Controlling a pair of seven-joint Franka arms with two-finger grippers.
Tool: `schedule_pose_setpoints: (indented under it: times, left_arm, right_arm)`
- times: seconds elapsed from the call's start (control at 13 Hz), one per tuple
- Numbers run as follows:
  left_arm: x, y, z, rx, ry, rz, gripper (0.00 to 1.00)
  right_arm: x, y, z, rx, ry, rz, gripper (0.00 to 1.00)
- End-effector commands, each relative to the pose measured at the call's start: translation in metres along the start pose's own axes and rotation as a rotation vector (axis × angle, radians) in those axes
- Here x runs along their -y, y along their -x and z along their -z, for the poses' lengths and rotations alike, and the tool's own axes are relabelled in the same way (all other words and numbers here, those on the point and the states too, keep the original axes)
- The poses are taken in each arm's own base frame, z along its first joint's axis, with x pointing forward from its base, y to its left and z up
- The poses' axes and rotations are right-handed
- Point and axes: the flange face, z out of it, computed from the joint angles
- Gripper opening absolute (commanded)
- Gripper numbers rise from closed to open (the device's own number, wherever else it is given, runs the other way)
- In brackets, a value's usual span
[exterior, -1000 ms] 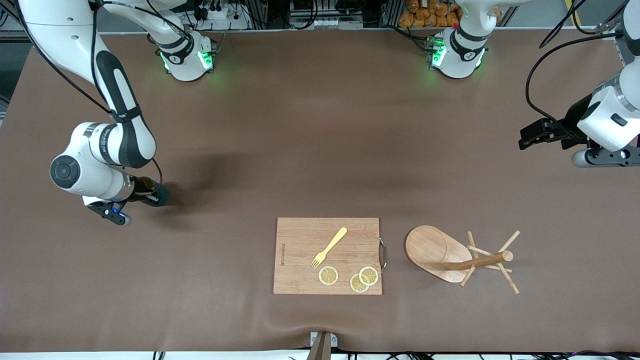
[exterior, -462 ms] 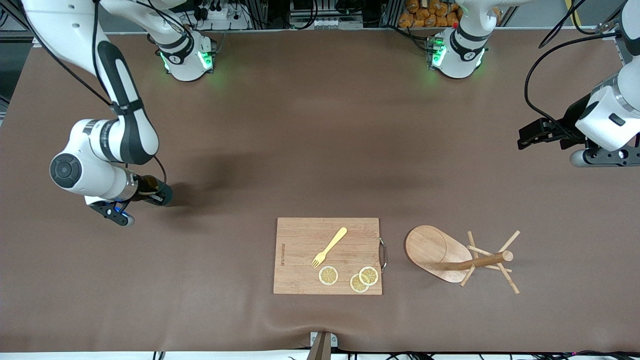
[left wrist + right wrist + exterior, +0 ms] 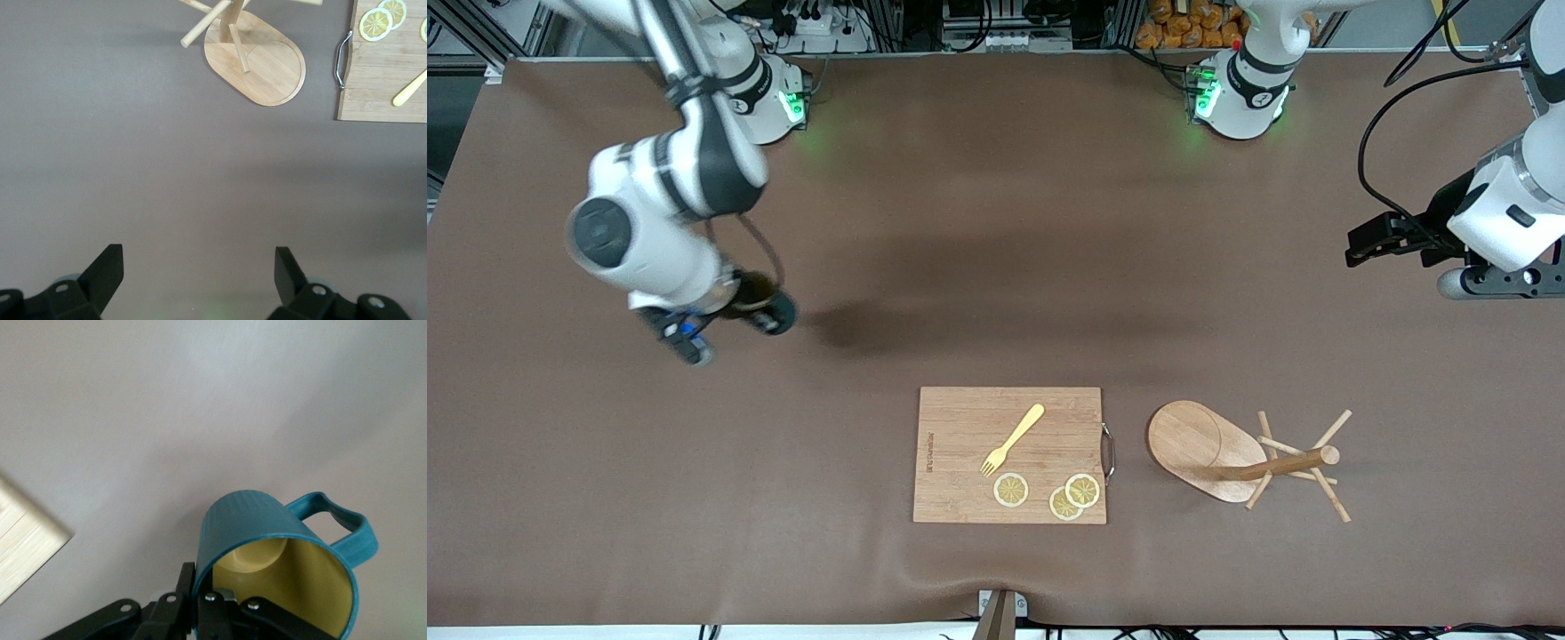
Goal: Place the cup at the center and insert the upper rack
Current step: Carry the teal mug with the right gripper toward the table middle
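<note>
The right pincer (image 3: 725, 324) is clamped tight on the rim of the cup (image 3: 280, 553), one finger inside the yellowish hollow and one against the teal wall, and it carries the cup in the air over bare table (image 3: 960, 222) at the right arm's end. In the right wrist view the cup's handle (image 3: 340, 520) sticks out to the side, away from the fingers, and a pale wooden corner shows at the edge of the picture.

The left pincer (image 3: 197, 277) hangs with its fingers (image 3: 103, 273) spread wide and nothing between them, over bare table at the left arm's end; that arm waits.

The mug tree (image 3: 1227, 453) stands on the table nearer to the front camera, toward the left arm's end, its oval base flat and its pegs branching from the post. Just beside it, toward the middle, lies a cutting board (image 3: 960, 436) with a metal handle (image 3: 1109, 452). On the board are a yellow fork (image 3: 1014, 437) and three lemon slices (image 3: 1011, 490).
</note>
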Motion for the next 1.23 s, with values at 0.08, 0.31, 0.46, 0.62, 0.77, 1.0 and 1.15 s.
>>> schedule_pose_setpoints:
  times: [0.08, 0.31, 0.46, 0.62, 0.77, 1.0, 1.15]
  left_arm:
    - [-0.002, -0.001, 0.003, -0.003, 0.017, 0.019, 1.0]
    - [-0.001, -0.001, 0.003, -0.002, 0.018, 0.02, 1.0]
    - [-0.002, -0.001, 0.003, -0.002, 0.018, 0.019, 1.0]
    - [-0.002, -0.001, 0.003, -0.002, 0.018, 0.019, 1.0]
    - [-0.003, -0.001, 0.003, -0.002, 0.018, 0.017, 1.0]
    - [-0.002, -0.001, 0.003, -0.002, 0.018, 0.019, 1.0]
    - [-0.003, -0.001, 0.003, -0.002, 0.018, 0.017, 1.0]
  right_arm:
    - [0.048, 0.131, -0.001, 0.013, -0.022, -0.161, 0.0]
    - [0.071, 0.208, -0.009, 0.024, -0.089, -0.225, 0.0]
    - [0.082, 0.236, -0.031, 0.024, -0.099, -0.278, 0.0]
    - [0.09, 0.271, -0.062, 0.055, -0.084, -0.321, 0.0]
    - [0.095, 0.299, -0.092, 0.04, -0.083, -0.343, 0.0]
    - [0.102, 0.312, -0.123, 0.018, -0.103, -0.371, 0.0]
    - [0.11, 0.322, -0.14, 0.003, -0.101, -0.367, 0.0]
